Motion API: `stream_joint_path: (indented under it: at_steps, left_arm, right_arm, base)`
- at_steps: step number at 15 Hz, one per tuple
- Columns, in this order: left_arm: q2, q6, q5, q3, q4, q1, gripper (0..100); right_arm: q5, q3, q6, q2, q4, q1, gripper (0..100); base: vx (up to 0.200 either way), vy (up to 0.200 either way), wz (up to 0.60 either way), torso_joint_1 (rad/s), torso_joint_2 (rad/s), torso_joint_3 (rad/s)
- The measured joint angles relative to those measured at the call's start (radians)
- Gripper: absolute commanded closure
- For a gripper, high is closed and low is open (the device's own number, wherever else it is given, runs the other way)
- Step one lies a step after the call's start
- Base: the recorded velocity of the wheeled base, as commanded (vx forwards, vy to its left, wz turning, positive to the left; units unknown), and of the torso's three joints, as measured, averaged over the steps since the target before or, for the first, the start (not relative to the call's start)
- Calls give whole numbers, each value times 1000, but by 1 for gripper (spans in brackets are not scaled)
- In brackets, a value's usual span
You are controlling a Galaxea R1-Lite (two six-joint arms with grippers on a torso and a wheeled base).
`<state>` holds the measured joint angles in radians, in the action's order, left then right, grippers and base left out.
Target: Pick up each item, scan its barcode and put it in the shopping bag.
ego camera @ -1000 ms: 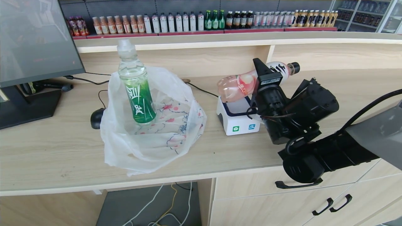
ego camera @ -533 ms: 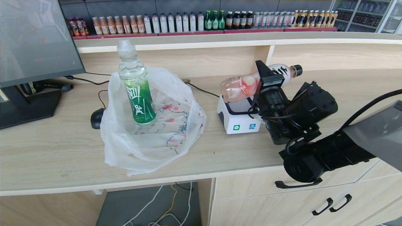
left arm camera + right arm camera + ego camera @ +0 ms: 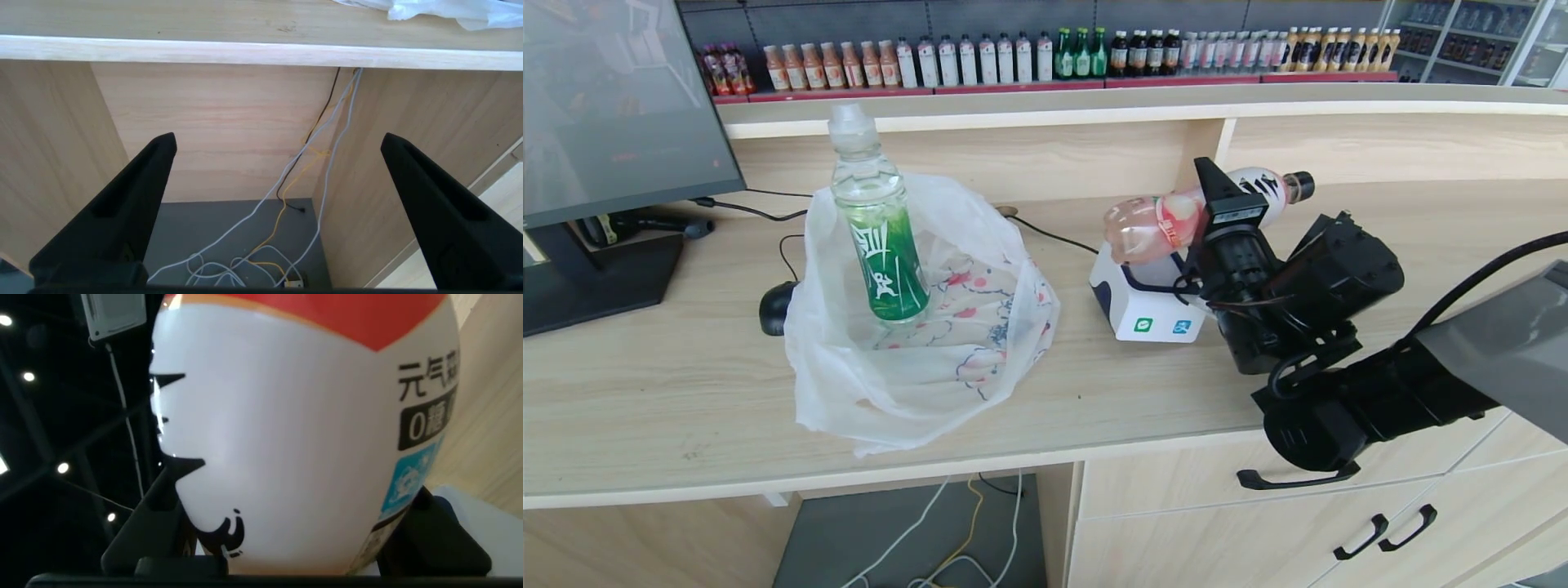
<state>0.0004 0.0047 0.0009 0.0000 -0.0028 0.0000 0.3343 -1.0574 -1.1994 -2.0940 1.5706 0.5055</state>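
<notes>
Green bottle (image 3: 882, 245) is already in the bag (image 3: 931, 367), while the pink bottle (image 3: 1152, 229), clamped in the right claw (image 3: 1214, 200), is held over the scanner (image 3: 1147, 318), unbagged.

Bottle (image 3: 878, 237) in bag (image 3: 947, 359); scanner (image 3: 1147, 314) to rt, 2nd bottle (image 3: 1156, 229) above it.
</notes>
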Motion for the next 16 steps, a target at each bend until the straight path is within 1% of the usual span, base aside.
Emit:
stream_joint_path:
  at_steps: [6, 9, 13, 16]
  left_arm:
    - [0, 0, 0, 0, 0, 0, 0]
    - [0, 0, 0, 0, 0, 0, 0]
    - [0, 0, 0, 0, 0, 0, 0]
    - [0, 0, 0, 0, 0, 0, 0]
  right_arm:
    - [-8, -28, 35, 1, -7, 0, 100]
    - [-41, -63, 48, 8, -5, -3, 100]
    - [-56, -62, 63, 15, -2, -15, 100]
    - [-50, -56, 75, 2, -1, -4, 100]
  base:
    - [0, 0, 0, 0, 0, 0]
    - [0, 0, 0, 0, 0, 0]
    - [0, 0, 0, 0, 0, 0]
    - [0, 0, 0, 0, 0, 0]
